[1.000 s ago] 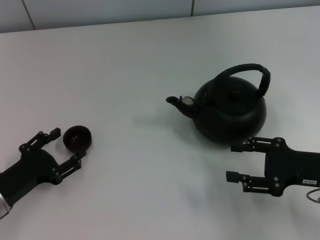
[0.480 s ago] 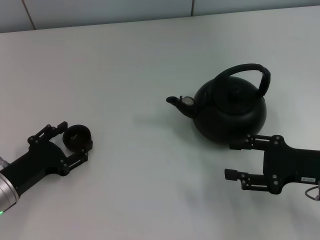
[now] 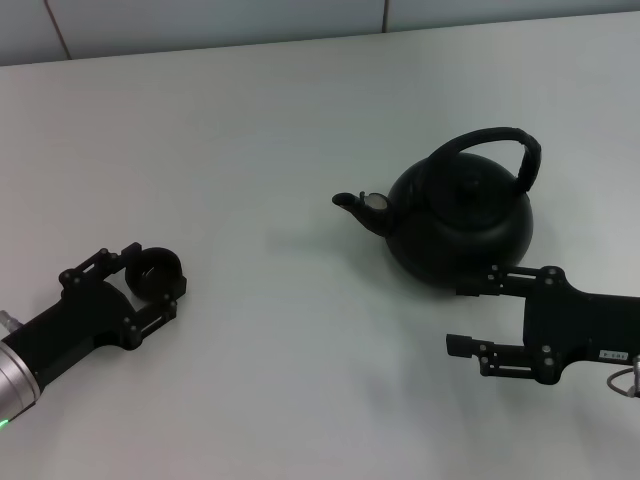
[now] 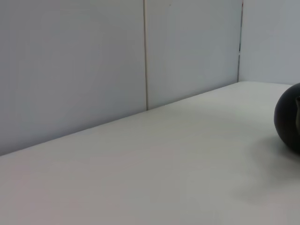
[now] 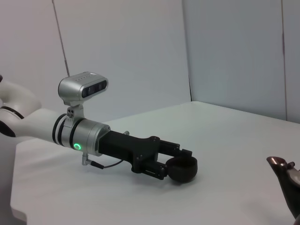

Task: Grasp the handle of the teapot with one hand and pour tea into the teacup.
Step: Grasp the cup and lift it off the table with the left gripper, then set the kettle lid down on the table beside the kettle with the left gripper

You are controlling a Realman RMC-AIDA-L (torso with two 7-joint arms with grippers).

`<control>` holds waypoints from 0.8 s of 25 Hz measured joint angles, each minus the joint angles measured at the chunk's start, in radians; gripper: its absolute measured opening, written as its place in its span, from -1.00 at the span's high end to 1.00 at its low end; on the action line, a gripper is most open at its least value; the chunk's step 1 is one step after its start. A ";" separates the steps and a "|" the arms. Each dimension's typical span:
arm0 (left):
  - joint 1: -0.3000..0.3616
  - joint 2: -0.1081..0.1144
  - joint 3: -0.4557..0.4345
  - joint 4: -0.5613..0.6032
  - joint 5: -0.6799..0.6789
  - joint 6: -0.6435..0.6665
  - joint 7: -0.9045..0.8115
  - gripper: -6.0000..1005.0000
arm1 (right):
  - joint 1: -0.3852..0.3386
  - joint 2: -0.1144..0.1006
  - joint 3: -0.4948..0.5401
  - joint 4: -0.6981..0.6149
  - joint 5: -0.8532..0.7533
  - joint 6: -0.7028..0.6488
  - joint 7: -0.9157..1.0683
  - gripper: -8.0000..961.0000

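Observation:
The matte-black teapot stands right of centre on the white table, spout to the left, with its arched handle upright over the lid. The tiny black teacup sits at the left between the fingers of my left gripper, which is shut on it. The right wrist view shows that gripper around the teacup and the tip of the spout. My right gripper is open and empty, low by the teapot's near side, well below the handle. The left wrist view shows only the teapot's body.
The white table runs back to a grey panelled wall. Bare tabletop lies between the teacup and the teapot. The silver left forearm reaches in from the near left.
My left gripper has slid forward around the teacup and its fingers have closed in on it. My right gripper has crept slightly left, near the teapot's base.

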State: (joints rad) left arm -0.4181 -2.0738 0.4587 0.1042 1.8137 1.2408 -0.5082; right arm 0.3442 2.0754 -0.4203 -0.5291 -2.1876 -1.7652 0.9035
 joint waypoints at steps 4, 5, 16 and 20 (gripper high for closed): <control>-0.005 0.000 0.000 0.000 0.000 0.015 -0.001 -0.41 | 0.001 0.000 0.000 0.000 0.000 0.000 0.000 -0.44; -0.010 -0.001 0.001 0.000 0.002 0.024 -0.002 -0.39 | 0.002 0.000 0.000 0.000 0.000 0.001 0.000 -0.44; -0.220 -0.006 0.015 -0.189 0.020 -0.082 0.082 -0.37 | 0.008 0.000 0.000 0.000 0.000 0.001 0.000 -0.44; -0.235 -0.006 0.004 -0.205 0.018 -0.096 0.102 -0.37 | 0.009 0.001 0.000 0.000 0.000 0.001 0.000 -0.44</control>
State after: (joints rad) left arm -0.6534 -2.0800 0.4623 -0.1006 1.8318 1.1446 -0.4058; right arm 0.3528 2.0763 -0.4202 -0.5293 -2.1874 -1.7639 0.9035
